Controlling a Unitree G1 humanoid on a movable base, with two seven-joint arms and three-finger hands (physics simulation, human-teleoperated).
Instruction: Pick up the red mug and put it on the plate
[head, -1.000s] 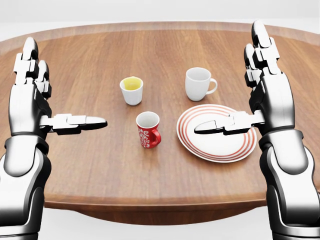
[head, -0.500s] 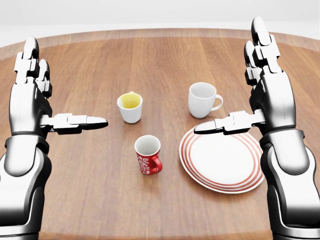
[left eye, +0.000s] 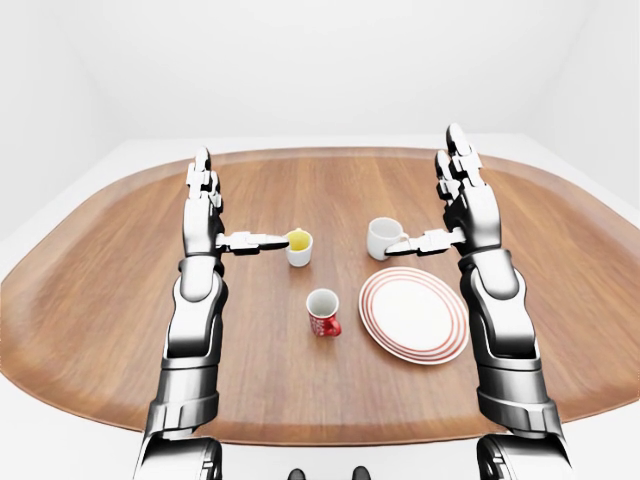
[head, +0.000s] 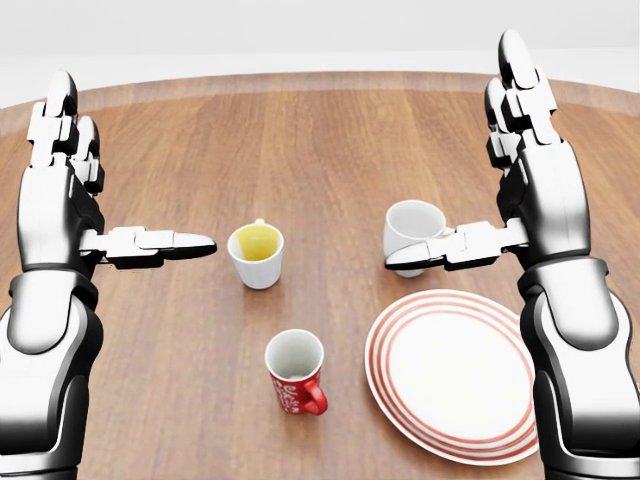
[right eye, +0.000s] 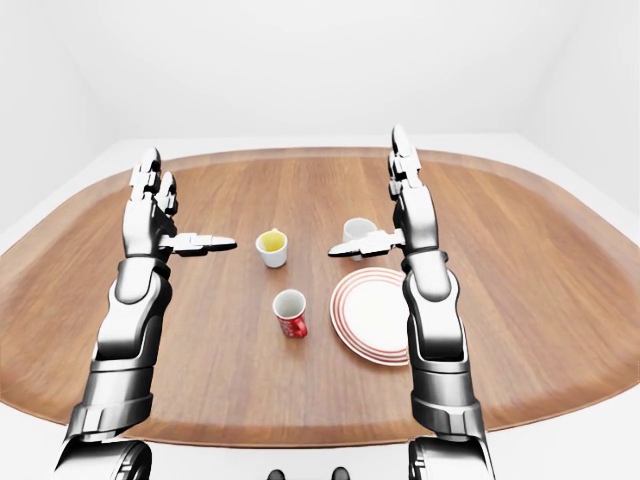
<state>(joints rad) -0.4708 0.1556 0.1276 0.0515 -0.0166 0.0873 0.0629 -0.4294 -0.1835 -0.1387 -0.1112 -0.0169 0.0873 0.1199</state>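
The red mug (head: 295, 375), with white patterning and its handle turned to the right, stands upright low in the head view, just left of centre. Right of it, a small gap away, lies the white plate (head: 455, 375) with red rings, and nothing is on it. My left hand (head: 120, 185) is raised at the left, open, fingers pointing up and thumb pointing right, well above and left of the mug. My right hand (head: 465, 170) mirrors it at the right, open, with its thumb across the white mug. Neither hand touches anything.
A white cup (head: 256, 255) with a yellow inside stands above the red mug. A plain white mug (head: 410, 228) stands above the plate. All rest on a large oval wooden table (head: 300, 140), whose near edge (left eye: 330, 438) shows in the left-eye view.
The whole picture has shifted: the camera has moved closer over the table, so mugs and plate sit lower and larger in the head view. Both hands keep the same open pose.
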